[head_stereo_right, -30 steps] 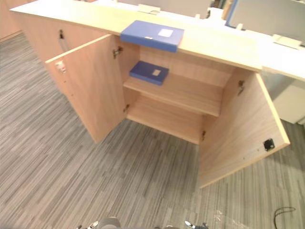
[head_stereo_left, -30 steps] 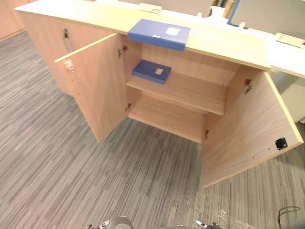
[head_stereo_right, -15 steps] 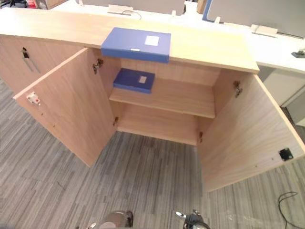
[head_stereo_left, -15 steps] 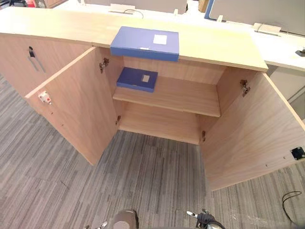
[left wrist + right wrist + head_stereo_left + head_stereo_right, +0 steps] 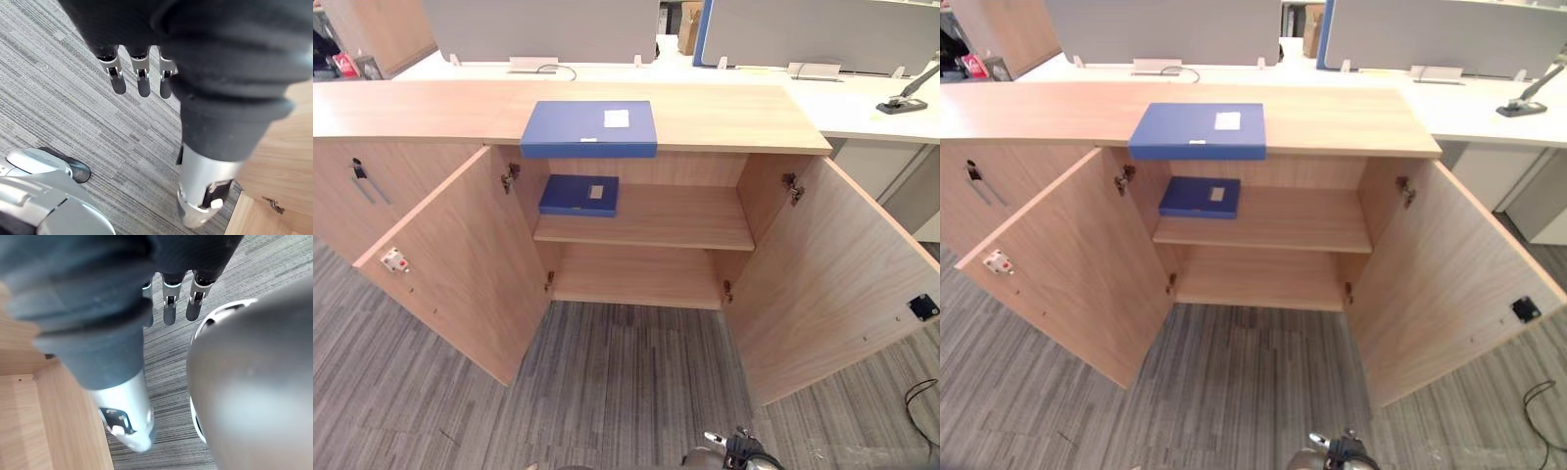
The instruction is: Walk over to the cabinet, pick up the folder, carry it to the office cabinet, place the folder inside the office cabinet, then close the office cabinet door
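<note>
Fingers (image 5: 142, 83) of the left hand (image 5: 203, 181) hang straight and slack over the grey carpet (image 5: 626, 382), thumb apart from them, with nothing between; the right hand (image 5: 128, 416) is the same, its fingers (image 5: 168, 311) loose and holding nothing. Pale wood (image 5: 281, 161) at the edge of the left wrist view looks like part of a cabinet door, though it is too close to be sure. In the head views the cabinet (image 5: 744, 117) stands straight ahead with both doors swung wide, the left door (image 5: 470, 264) angled out to the left and the right door (image 5: 832, 264) out to the right. A blue folder (image 5: 589, 127) lies flat on the cabinet's top, towards its left, with its front edge at the lip above the opening. A second blue folder (image 5: 578, 195) lies flat inside, at the left end of the upper shelf (image 5: 675, 215), directly below the first. Both folders are well apart from the hands. Behind the cabinet runs a white desk (image 5: 862, 98) with grey screens (image 5: 538, 29).
</note>
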